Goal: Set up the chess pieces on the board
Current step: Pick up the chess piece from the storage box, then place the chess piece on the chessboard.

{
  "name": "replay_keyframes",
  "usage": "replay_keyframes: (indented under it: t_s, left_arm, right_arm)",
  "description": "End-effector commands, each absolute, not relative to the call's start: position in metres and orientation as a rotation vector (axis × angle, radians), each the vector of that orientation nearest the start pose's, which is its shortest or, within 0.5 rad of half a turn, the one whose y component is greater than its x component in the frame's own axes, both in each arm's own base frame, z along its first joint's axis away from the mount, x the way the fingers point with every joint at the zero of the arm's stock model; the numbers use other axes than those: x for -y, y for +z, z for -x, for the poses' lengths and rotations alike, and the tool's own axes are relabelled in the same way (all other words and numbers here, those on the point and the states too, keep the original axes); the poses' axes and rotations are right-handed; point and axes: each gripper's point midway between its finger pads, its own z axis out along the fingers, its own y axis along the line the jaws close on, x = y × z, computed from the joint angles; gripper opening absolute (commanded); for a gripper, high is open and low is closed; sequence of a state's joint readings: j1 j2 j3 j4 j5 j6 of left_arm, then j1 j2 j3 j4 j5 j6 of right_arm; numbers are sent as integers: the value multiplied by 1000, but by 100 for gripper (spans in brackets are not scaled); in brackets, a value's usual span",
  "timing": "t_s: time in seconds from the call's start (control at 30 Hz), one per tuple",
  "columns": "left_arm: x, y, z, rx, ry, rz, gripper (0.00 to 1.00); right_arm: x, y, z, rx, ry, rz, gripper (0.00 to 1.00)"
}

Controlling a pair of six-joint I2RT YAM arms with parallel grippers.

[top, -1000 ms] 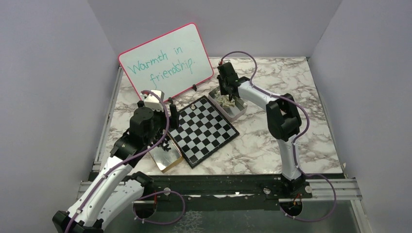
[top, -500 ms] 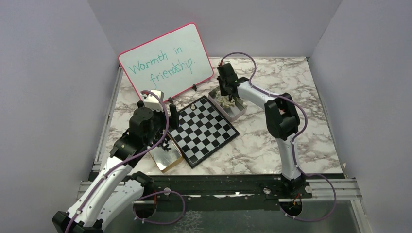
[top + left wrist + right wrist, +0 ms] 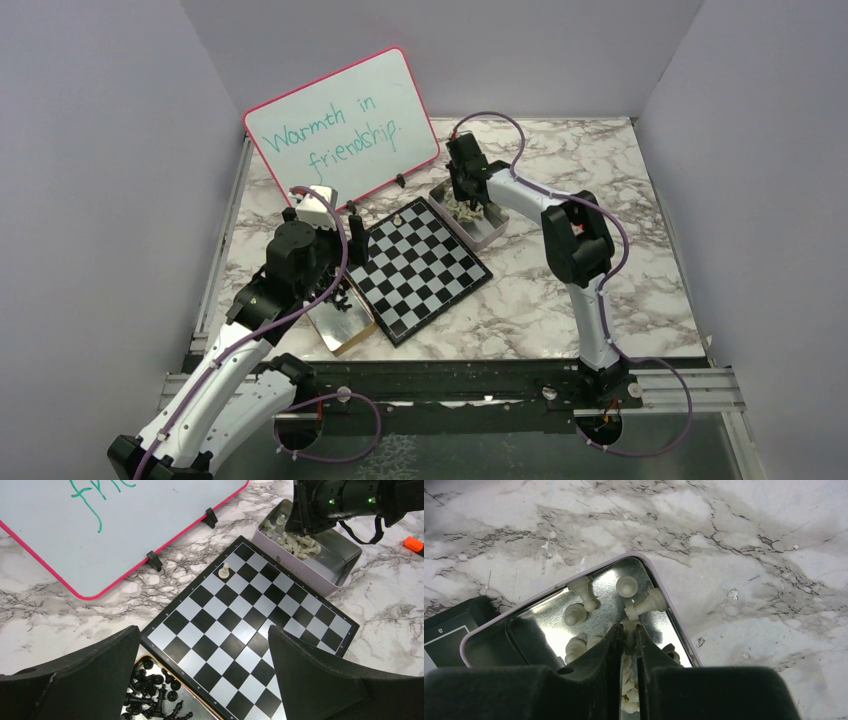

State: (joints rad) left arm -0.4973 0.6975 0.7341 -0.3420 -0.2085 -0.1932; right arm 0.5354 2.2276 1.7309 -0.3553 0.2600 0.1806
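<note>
**Right arm down in the cream tin, left arm wide over the board**

From my console, the chessboard (image 3: 425, 268) lies flat near the middle of the marble table (image 3: 560, 300), turned corner-on like a diamond. One cream-white pawn (image 3: 224, 571) stands upright on it. It is on an edge square just beside the far corner, on the side facing the whiteboard (image 3: 340, 125). That whiteboard stands propped at eleven o'clock from the board, near it but apart.

At one o'clock from the board, just beside its edge, sits a lilac tin (image 3: 295, 565). Inside it, cream-white chessmen (image 3: 584, 587) lie tumbled on their sides. My right gripper (image 3: 627, 628) points down at a slant into this tin, and its jaws are drawn in to a narrow slit. A single cream-white piece (image 3: 628, 637) sits in that slit. It looks pinched to me, though the fingers hide most of it, so I cannot name the piece.

At eight o'clock from the board, just beside its near-left edge, a mirror-bottomed tray (image 3: 345, 335) with a gold side holds a cluster of black chessmen (image 3: 150, 687). My left gripper (image 3: 204, 630) hangs above that same edge of the board. Its jaws are spread wide and the chequered squares show plainly between the two fingers. One finger is over the tray side and the other over the board.
</note>
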Motion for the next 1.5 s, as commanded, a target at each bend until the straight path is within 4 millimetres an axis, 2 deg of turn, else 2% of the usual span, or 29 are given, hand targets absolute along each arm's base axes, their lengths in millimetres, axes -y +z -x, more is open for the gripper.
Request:
replay_keyframes:
  t_s: [0.0, 0.5, 0.97, 1.17, 1.47]
  left_arm:
    - [110, 239, -263, -1864, -284, -153, 99]
    - [110, 240, -262, -1860, -288, -152, 99]
    - [112, 240, -262, -1864, -294, -155, 99]
    - [111, 239, -262, -1865, -290, -154, 99]
    - [109, 242, -262, -1856, -282, -143, 99]
  right_arm:
    - [-255, 61, -499, -2340, 42, 322, 17]
    - [-253, 108, -493, -2292, 79, 307, 14]
    - [-258, 125, -475, -2307, 167, 323, 14]
    - [-266, 132, -462, -2309, 240, 328, 13]
    - [-300, 136, -434, -2301, 331, 396, 13]
